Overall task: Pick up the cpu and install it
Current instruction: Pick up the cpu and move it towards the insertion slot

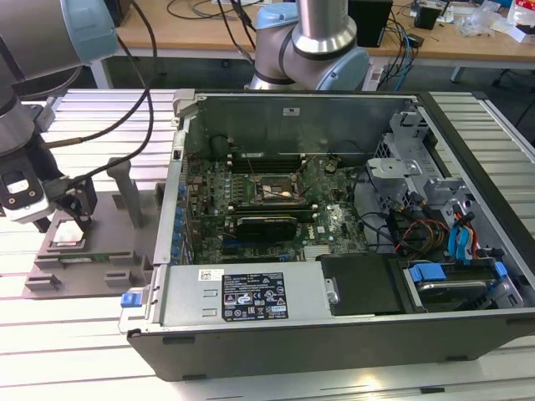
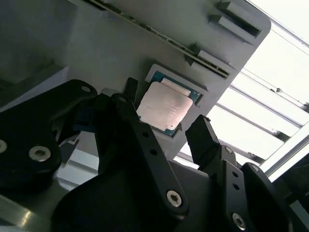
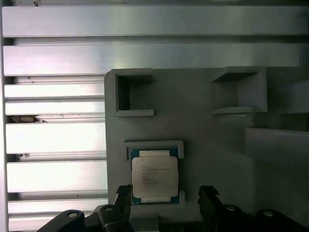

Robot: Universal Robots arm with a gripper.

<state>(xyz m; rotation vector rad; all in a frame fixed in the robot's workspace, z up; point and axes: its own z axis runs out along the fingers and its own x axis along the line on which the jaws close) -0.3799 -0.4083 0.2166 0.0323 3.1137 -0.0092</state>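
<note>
A table of ribbed metal slats (image 1: 84, 359) fills the foreground, with a wooden desk (image 1: 192, 25) strewn with cables behind it. At the exterior view's left, the gripper (image 1: 73, 215) hangs low over a grey plastic fixture (image 1: 92, 267). The cpu (image 1: 68, 237) lies flat there, silver top up, partly covered by the arm's head.

In both wrist views the cpu (image 3: 154, 176) sits in a shallow framed pocket of the fixture. It is slightly longer than wide, and the black fingers (image 3: 124, 193) flank its longer sides. The jaws stand wider than the chip, one finger just beside its edge and the other clearly apart. Faint grey print covers its lid, too small to make out.

To the right stands an open computer case (image 1: 351, 342) with a green circuit board (image 1: 251, 192) inside. A black-and-white label (image 1: 253, 296) on its near wall bears small symbols and print. At the far right, blue-tabbed drive bays (image 1: 435, 276) are cut off by the case edge.
</note>
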